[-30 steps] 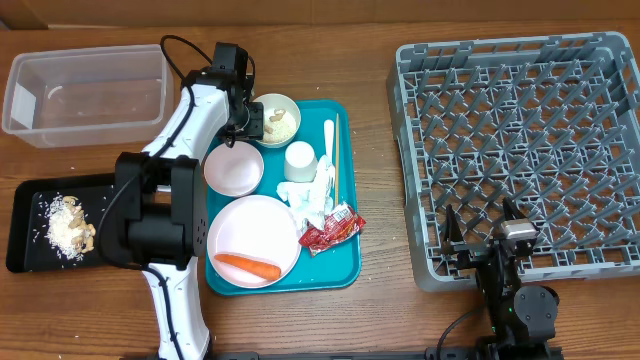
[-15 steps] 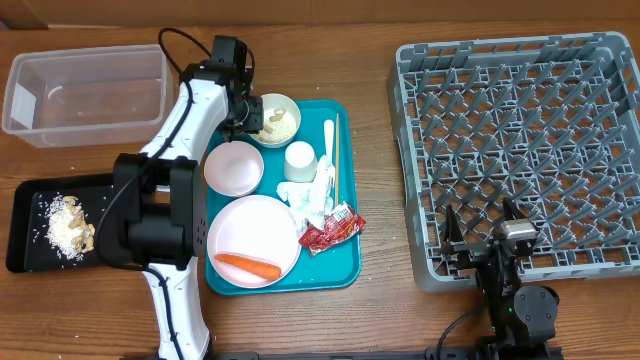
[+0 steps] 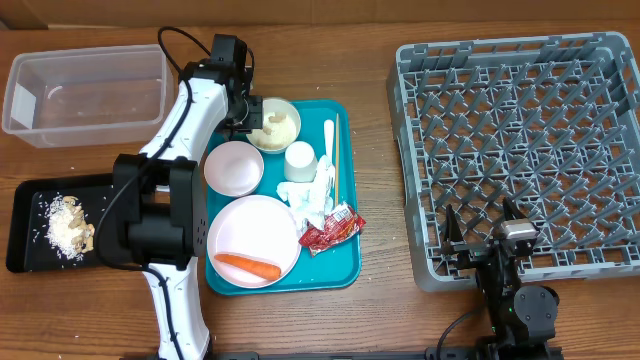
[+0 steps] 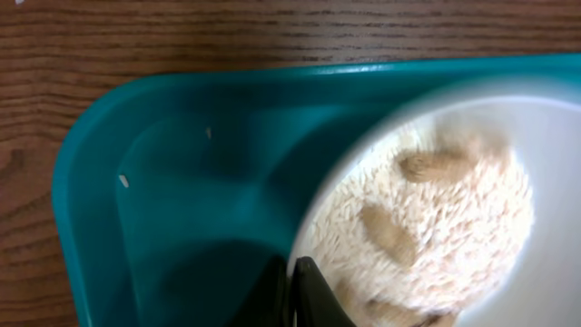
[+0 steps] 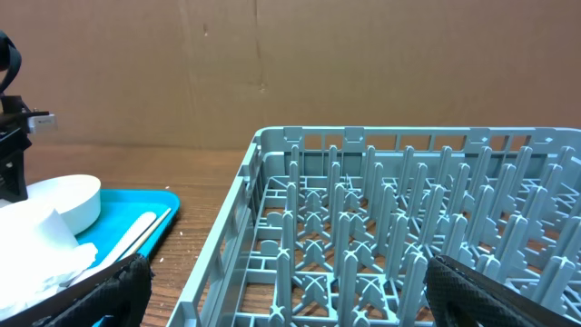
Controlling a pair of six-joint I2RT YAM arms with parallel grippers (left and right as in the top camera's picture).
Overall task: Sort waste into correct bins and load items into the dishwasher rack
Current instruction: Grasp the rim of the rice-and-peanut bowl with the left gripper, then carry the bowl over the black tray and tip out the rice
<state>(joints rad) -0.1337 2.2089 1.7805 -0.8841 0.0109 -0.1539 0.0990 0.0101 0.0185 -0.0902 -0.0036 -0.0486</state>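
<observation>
Early days here imo. My left gripper [image 4: 292, 295] is pinched shut on the rim of the rice bowl [image 4: 436, 218] at the top of the teal tray [image 3: 340, 272]. The right gripper [image 3: 482, 228] sits wide open holding nothing, lower right by the dishwasher rack [image 3: 520, 120], which has nothing loaded. The black tray [image 3: 25, 215] lower left has some rice and crumbs, the clear tub [image 3: 20, 95] looks bare. Carrot [image 3: 246, 266], napkins [image 3: 312, 195], wrapper [image 3: 330, 230], cup [image 3: 299, 160], fork [image 3: 328, 140] and chopsticks [image 3: 337, 165] are all left to do
</observation>
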